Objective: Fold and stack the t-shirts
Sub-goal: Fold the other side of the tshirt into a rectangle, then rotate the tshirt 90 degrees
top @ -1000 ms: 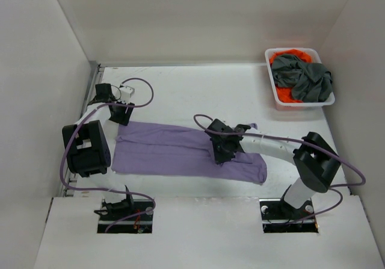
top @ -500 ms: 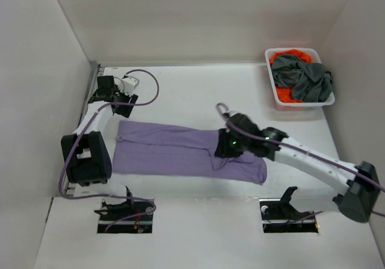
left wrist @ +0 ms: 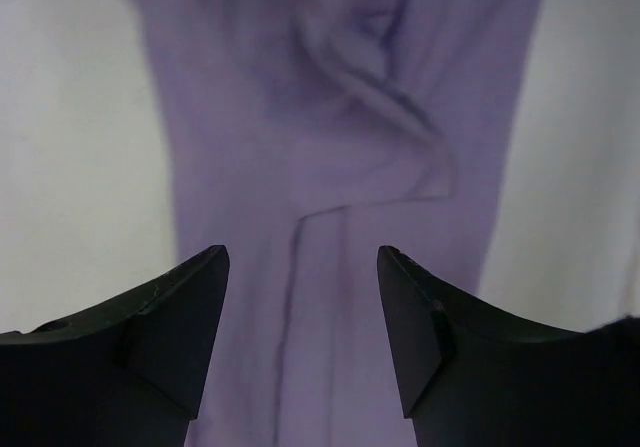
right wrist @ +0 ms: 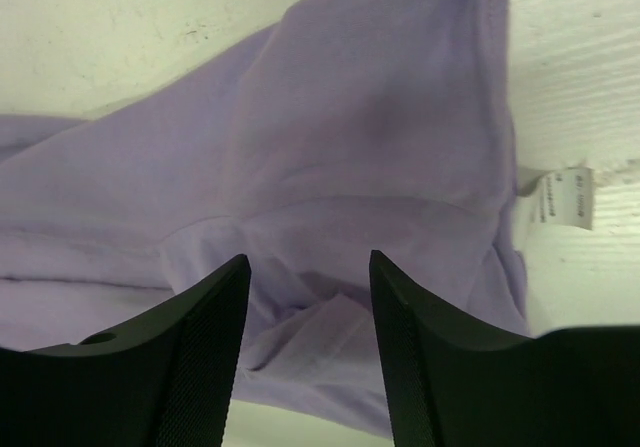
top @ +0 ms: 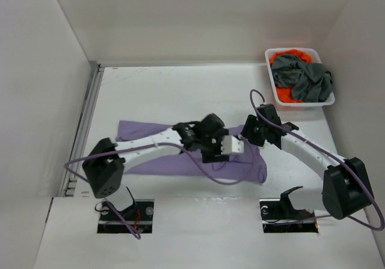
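Where the left arm [top: 144,145] reaches in from the lower left of the overhead view, it lies across the lavender t-shirt [top: 157,165], which is spread in a long band over the middle of the white table [top: 168,91]. The left gripper [left wrist: 300,267] hangs over the centre of that band. Its wrist camera shows both fingers set moderately apart, with only creased purple cloth beneath and nothing pinched. Just to the right, the right gripper [right wrist: 308,267] sits above the shirt's right end, fingers likewise parted and holding nothing. A small white label [right wrist: 565,197] shows at the cloth's edge there. In the upper right corner the white basket [top: 295,50] holds the dark grey t-shirt [top: 307,76], bundled on top of the orange t-shirt [top: 286,58].
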Controlling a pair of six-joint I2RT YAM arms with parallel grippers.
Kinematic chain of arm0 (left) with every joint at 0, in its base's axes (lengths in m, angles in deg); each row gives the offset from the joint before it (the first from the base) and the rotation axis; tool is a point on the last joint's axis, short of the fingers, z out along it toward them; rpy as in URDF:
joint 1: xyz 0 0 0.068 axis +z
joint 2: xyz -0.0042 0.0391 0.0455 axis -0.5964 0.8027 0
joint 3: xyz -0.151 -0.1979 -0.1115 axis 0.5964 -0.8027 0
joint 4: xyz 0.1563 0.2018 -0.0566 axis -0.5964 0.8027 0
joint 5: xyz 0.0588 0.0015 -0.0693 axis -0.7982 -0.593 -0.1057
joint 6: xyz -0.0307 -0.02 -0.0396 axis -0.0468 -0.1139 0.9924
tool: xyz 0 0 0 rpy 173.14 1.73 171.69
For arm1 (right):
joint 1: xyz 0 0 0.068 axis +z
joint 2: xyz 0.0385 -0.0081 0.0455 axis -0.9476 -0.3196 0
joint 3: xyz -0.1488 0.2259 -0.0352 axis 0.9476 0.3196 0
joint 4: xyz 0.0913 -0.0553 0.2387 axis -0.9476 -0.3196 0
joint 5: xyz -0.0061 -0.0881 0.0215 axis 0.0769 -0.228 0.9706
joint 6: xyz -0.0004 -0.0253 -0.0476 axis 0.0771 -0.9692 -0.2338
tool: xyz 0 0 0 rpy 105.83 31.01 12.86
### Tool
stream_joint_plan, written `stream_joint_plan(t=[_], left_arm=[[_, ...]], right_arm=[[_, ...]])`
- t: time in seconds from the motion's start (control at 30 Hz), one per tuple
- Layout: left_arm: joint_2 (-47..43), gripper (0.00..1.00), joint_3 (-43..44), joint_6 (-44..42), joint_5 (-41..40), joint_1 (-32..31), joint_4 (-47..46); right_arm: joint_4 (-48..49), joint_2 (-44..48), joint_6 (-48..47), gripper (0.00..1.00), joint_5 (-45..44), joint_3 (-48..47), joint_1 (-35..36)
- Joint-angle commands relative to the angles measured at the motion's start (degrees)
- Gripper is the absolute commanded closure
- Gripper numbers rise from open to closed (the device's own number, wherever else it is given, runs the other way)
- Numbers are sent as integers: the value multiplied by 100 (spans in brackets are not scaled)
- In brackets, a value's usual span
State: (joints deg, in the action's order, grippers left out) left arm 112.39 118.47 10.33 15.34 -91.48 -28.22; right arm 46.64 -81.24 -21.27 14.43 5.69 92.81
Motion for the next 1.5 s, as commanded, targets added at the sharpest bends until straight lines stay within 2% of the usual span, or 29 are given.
stream_joint_plan(t=[0.0,0.2,0.4,0.57,0.73,0.83,0.93,1.1,1.3,1.47], left_arm=[[540,41,372,312,236,-597,169],[1042,40,136,444,236,-898,-262],[1394,43,-32,453,-27,-1056,-745],[1605,57,-102,453,-151,-925,-860],[1641,76,-251,330,-177,-898,-720],[1518,88,-339,225,-177,-889,-667],[1386,93,-348,75,-177,-845,-588],[1166,94,-330,-258,-256,-819,-447],[1148,93,-480,-654,-362,-854,-254],[1104,84,-541,-847,-388,-994,-228]], right_arm=[[630,-60,-2,43,269,87,65],[726,-51,112,43,392,570,127],[726,142,262,47,480,922,267],[726,116,314,61,507,1002,364],[543,528,402,86,454,1221,373],[226,1046,525,92,375,1405,373],[-169,1538,666,97,244,1520,381],[-644,2049,982,96,50,1687,601],[-917,2225,1439,83,-126,1915,1119],[-1189,2427,1554,72,-319,1819,1190]])
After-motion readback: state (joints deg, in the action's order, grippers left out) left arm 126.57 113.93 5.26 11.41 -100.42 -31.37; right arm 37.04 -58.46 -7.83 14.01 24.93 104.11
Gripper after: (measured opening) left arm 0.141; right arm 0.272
